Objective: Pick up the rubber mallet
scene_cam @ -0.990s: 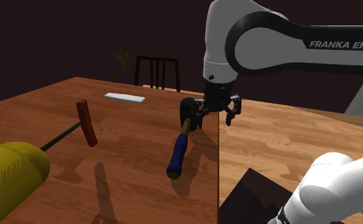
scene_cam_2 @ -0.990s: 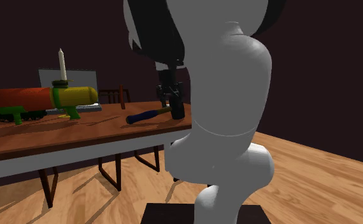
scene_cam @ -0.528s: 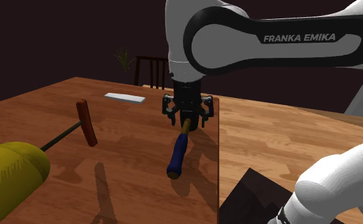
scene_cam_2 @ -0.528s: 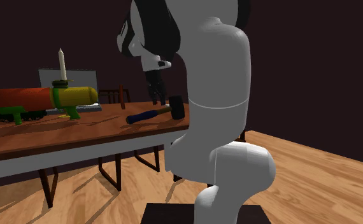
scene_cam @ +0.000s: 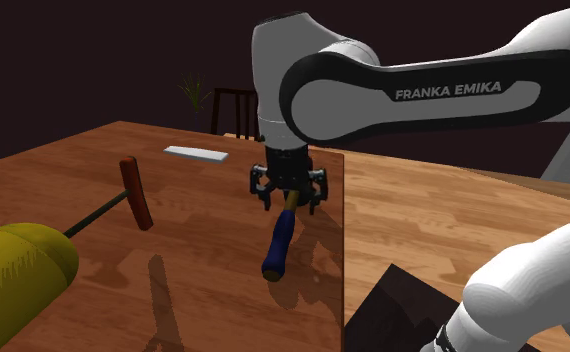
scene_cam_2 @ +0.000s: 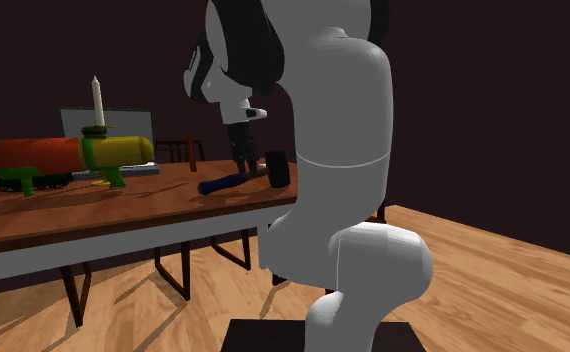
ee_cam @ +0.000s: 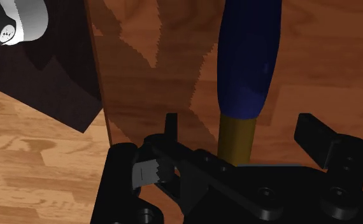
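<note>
The mallet lies on the wooden table near its edge, with a blue grip, a yellowish shaft and a black head. My gripper points down over the shaft, just behind the head. It is open, and its fingers stand on either side of the shaft without touching it. From the hand the blue grip runs away from the fingers. Across the room, my gripper hangs just above the mallet's shaft.
A brown-headed hammer, a yellow and red water gun and a flat white piece lie further along the table. A candle stands behind the gun. The table's edge drops to wooden floor beside the mallet.
The arm has swung to the shoulder view's left, from beyond the table's edge to over the mallet's shaft, and come down a little. The fingers stayed open.
</note>
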